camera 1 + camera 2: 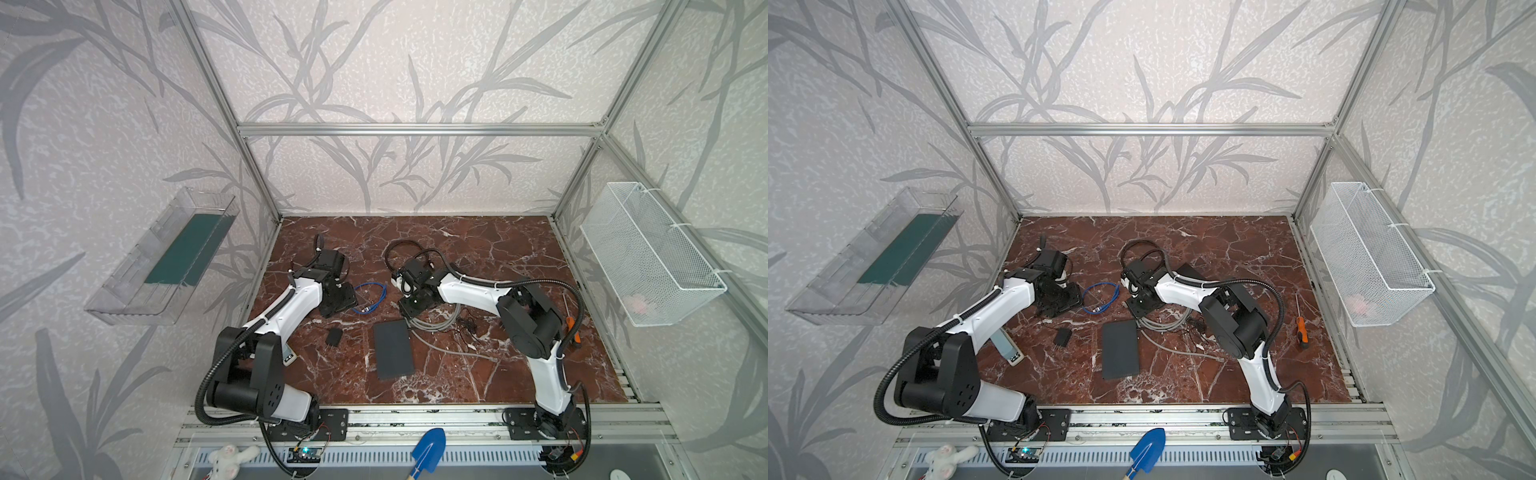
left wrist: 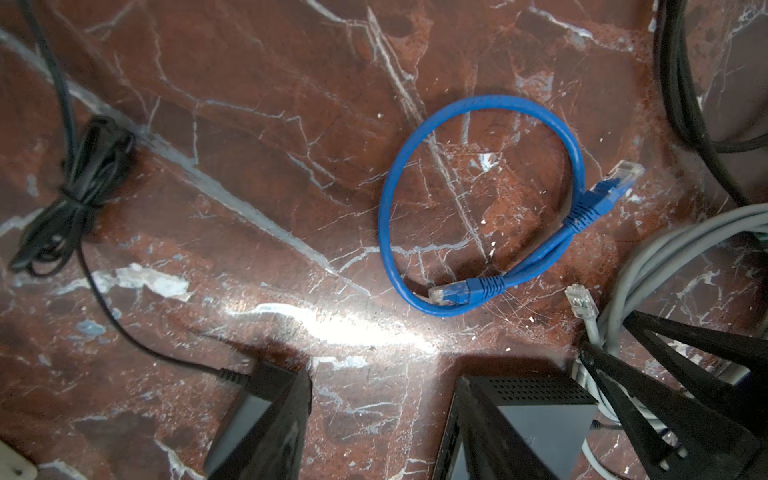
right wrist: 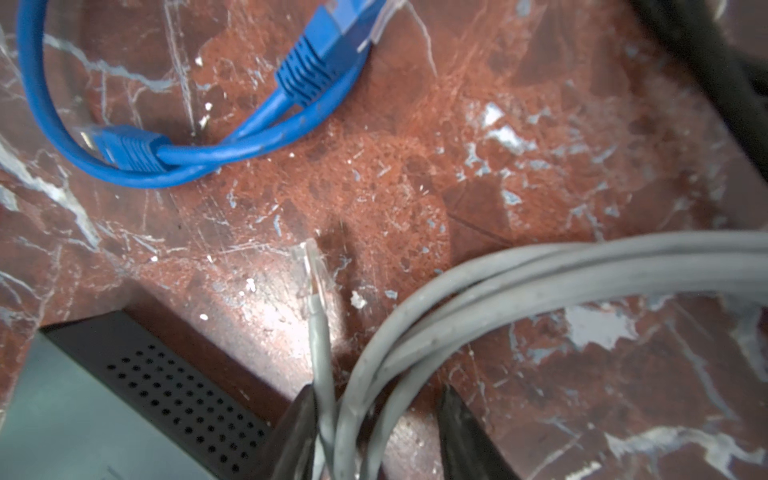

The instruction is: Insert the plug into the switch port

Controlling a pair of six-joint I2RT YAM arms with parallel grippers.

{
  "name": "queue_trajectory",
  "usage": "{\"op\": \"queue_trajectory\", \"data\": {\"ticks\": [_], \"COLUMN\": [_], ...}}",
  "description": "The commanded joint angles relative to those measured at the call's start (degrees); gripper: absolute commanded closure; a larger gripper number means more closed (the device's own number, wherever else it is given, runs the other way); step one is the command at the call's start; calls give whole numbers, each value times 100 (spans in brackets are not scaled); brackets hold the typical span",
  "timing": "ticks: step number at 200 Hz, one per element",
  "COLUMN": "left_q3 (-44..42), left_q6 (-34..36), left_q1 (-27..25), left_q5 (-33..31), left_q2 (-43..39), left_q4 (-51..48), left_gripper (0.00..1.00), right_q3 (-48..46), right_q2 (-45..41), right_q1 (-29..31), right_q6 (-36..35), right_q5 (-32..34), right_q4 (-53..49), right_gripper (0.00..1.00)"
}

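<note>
Right wrist: right gripper [image 3: 376,390] astride grey cable [image 3: 540,270], jaws apart.
Grasp pending; next, pinch behind the plug [image 3: 309,266].

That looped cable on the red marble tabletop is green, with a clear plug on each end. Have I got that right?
Not quite: the looped cable is blue, not green, as the left wrist view shows. The rest holds: it lies on the red marble tabletop with a clear plug on each end.
</note>
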Motion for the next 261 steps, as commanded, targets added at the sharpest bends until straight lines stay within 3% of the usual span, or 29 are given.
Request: {"op": "queue_trajectory", "data": {"ticks": [1,34,66,94,189,261], "left_q3": [379,1062,1447,1744,2029,2512], "left_q6": [854,2717,3493,3657,3755,4230], "left_q1": [-100,-259,-403,-531,-899,-857], "left_q5": [-205,233,978,1479,1001,870], "left_q2": [258,815,1490,2025,2775,2756], "left_q4": [233,247,329,305,299,-77], "left_gripper": [41,43,47,49,62,91], "right_q3": [75,-106,-414,-678,-901,-512], "right_q2": [-29,-594,-1153,-1452,-1660,-1644], "right_q1": [-62,-279,-509,-731,-920,-989], "right_q6": [55,144,239,305,486,471], "right_q5": [-29,-444,-638,-571,-522,-752], "right_q4": [-186,-151,-100,-119,-121,-285], "right_gripper": [44,36,35,35,37,38]}}
